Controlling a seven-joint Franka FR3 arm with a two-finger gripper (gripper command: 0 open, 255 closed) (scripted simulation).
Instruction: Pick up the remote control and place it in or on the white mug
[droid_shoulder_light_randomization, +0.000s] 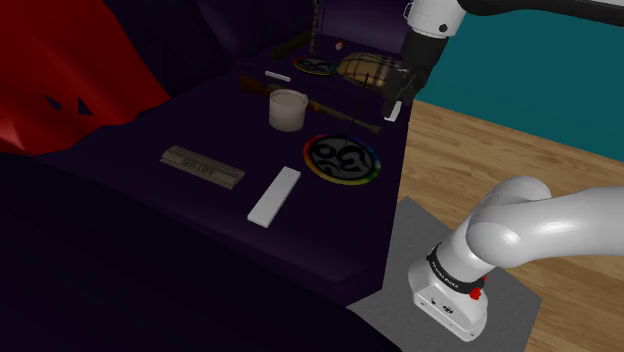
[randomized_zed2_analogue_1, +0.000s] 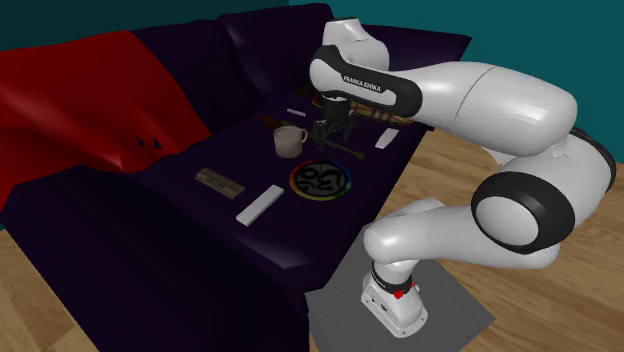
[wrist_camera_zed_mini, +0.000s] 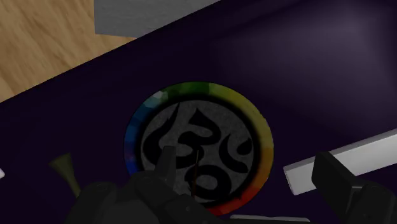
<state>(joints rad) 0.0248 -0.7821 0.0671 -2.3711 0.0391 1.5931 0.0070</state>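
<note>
A red cloth (droid_shoulder_light_randomization: 70, 75) is heaped at the far left of the dark purple surface (droid_shoulder_light_randomization: 150, 215), and beside it lies a flat tan slab (droid_shoulder_light_randomization: 203, 166). Next comes the remote control (droid_shoulder_light_randomization: 274, 196), a plain white bar lying flat near the surface's near edge, between the slab and a rainbow-rimmed disc (droid_shoulder_light_randomization: 343, 158), touching neither. Its long axis runs away from that edge, the far end aimed roughly at the mug (droid_shoulder_light_randomization: 287, 109), with bare dark surface between them. The mug stands upright, pale grey-white, mouth up, its inside the same pale tone. A dark rod (droid_shoulder_light_randomization: 330, 108) lies just behind it. The disc sits close to the surface's right edge, beyond which are wooden floor (droid_shoulder_light_randomization: 500, 150) and a grey mat (droid_shoulder_light_randomization: 410, 240). The gripper (droid_shoulder_light_randomization: 400, 95) hangs over the disc's side of the surface, well apart from the remote, fingers spread and clasping nothing.
</note>
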